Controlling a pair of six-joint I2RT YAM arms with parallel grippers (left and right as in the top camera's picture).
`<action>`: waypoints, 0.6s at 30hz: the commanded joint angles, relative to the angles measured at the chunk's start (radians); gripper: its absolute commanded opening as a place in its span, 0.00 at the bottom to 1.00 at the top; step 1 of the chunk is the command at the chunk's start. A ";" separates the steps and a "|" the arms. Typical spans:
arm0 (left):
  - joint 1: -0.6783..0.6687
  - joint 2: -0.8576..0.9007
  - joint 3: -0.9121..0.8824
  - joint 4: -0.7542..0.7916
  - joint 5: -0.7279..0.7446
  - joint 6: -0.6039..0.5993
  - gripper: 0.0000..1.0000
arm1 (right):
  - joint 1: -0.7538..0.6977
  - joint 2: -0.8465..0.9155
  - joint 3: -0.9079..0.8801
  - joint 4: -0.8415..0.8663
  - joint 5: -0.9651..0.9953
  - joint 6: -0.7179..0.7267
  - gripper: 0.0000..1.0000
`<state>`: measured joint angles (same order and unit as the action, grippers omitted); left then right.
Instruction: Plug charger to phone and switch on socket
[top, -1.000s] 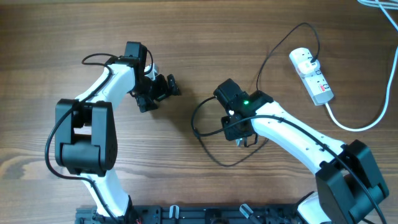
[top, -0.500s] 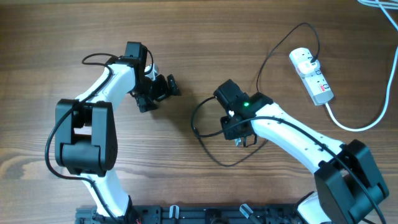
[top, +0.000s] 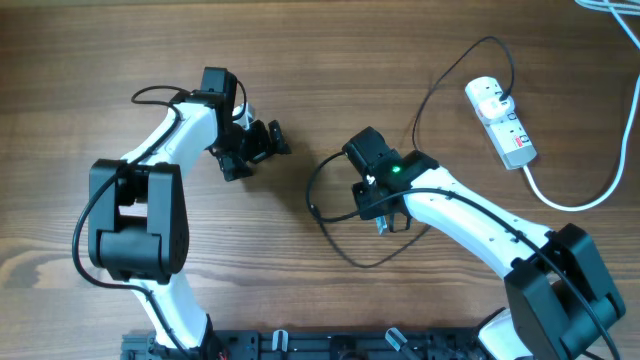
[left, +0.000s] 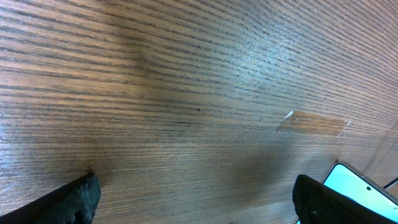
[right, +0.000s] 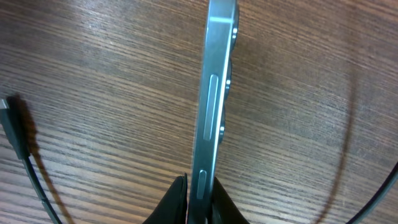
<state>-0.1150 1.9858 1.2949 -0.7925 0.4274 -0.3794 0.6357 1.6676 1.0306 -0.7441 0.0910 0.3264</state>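
Edgewise, the phone (right: 211, 93) sits pinched in the right tool (right: 198, 191); left tool (left: 194, 202) spread.

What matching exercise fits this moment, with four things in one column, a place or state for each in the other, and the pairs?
Things:
1. phone
2. socket
3. charger
4. left pincer

Places or states:
A. open, holding nothing
B. white, lying far off to the right
C. held on edge in the right pincer
D. black loop lying beside the right arm

Pairs: 1-C; 2-B; 3-D; 4-A
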 joint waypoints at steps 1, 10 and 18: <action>-0.001 -0.003 -0.019 -0.008 -0.035 -0.002 1.00 | -0.001 -0.009 -0.005 -0.021 0.022 -0.013 0.13; -0.001 -0.003 -0.019 -0.008 -0.035 -0.002 1.00 | -0.001 -0.009 -0.004 -0.056 0.021 -0.117 0.13; -0.001 -0.004 -0.019 -0.008 -0.035 -0.002 1.00 | -0.001 -0.009 0.005 -0.064 0.021 -0.117 0.04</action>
<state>-0.1150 1.9854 1.2949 -0.7929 0.4244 -0.3794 0.6361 1.6676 1.0306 -0.8070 0.0948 0.2180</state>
